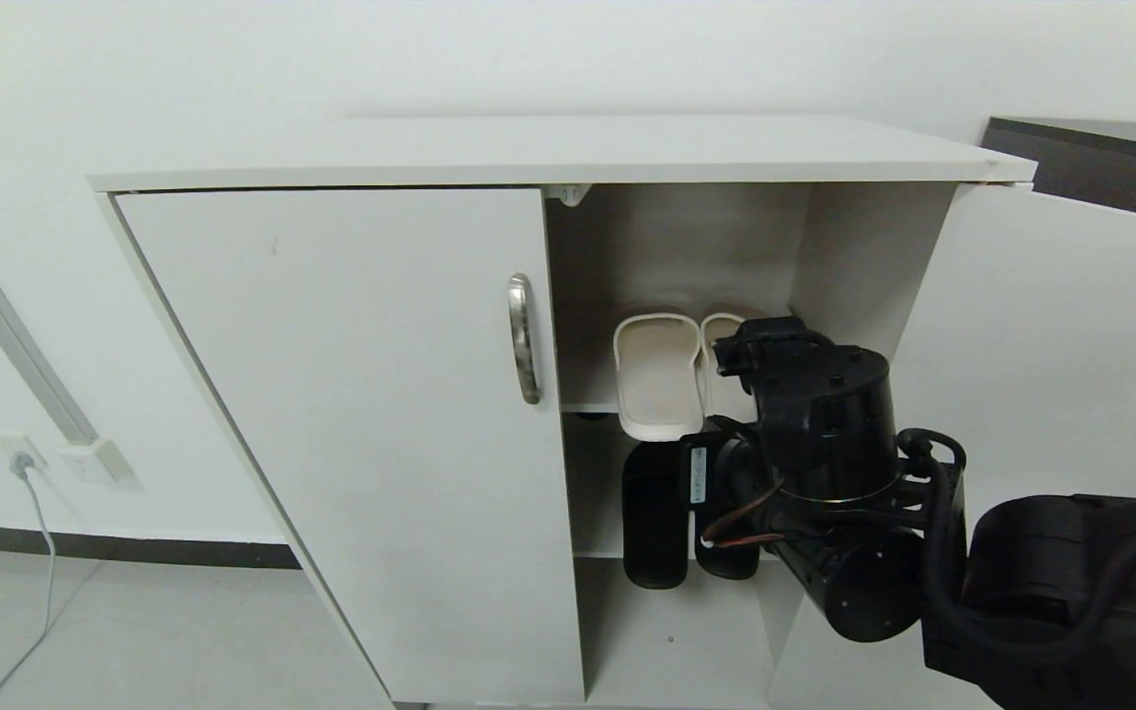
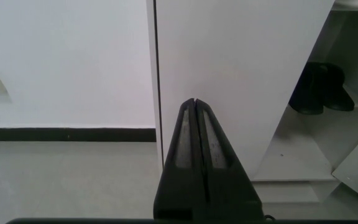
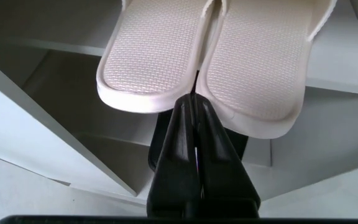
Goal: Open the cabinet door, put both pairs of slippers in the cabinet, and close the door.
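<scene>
White dominates the scene: a white cabinet (image 1: 548,148) stands against a white wall (image 1: 134,79) on a pale grey floor (image 1: 134,631), with a dark skirting strip (image 1: 85,545) running along the foot of the wall. The left door (image 1: 351,394), fitted with a silver handle (image 1: 523,338), is closed, while the right door (image 1: 1061,345) is swung wide open to the robot's right. Inside, a pair of pale slippers (image 1: 657,375) lies side by side on the upper shelf (image 1: 588,404), heels jutting over its front edge. A pair of black slippers (image 1: 654,518) sits on the middle shelf (image 1: 596,552) below, also overhanging the edge. The bottom shelf (image 1: 667,631) lies beneath them. The right gripper (image 3: 196,99) is at the open compartment, its fingers pressed together with nothing between them. Its tips sit at the gap between the two pale heels, and whether they touch cannot be told. The left gripper (image 2: 194,102), likewise pressed together and holding nothing, faces the closed left door low down, apart from it. Bare floor spreads to the robot's left of the cabinet, where a socket (image 1: 21,456) on the wall feeds a cable (image 1: 35,592) down to the floor. A dark panel (image 1: 1100,158) shows behind the open door.
</scene>
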Motion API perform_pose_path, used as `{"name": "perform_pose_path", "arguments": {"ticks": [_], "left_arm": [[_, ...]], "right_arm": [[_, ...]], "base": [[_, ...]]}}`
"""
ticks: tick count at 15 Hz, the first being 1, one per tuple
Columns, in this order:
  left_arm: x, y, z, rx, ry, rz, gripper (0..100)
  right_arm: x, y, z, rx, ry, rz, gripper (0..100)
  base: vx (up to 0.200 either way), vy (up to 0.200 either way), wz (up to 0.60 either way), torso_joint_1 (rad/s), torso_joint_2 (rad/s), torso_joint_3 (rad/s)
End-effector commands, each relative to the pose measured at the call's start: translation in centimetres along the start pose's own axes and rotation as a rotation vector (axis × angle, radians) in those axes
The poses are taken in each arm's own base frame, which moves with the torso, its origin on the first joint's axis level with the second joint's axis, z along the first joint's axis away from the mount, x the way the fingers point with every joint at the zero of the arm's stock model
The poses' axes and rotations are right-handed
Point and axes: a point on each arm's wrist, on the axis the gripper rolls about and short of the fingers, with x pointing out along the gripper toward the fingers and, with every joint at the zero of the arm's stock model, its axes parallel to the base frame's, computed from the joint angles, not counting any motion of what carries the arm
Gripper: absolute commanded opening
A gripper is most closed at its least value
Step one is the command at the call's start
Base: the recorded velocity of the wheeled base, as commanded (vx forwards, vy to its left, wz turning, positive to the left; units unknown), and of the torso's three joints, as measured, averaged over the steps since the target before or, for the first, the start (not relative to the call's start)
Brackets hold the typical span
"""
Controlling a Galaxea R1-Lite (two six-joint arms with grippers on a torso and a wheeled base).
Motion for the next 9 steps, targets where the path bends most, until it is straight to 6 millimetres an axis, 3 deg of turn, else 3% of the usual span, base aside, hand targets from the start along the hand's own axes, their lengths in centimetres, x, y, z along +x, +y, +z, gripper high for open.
{"name": "perform_pose_path", "arguments": {"ticks": [1,9], "left_arm": [[0.01,0.00,0.01,0.000,0.001,0.000,0],[0.01,0.00,0.01,0.000,0.001,0.000,0]], "right_arm": [[0.10,0.04,-0.15,-0.004,0.004,-0.001,0],[0.07,-0.05,-0.45,-0.012,0.012,-0.005,0]], "base": [[-0.200,0.000,0.00,0.007,0.00,0.007],[-0.200,0.000,0.00,0.001,0.00,0.005]]}}
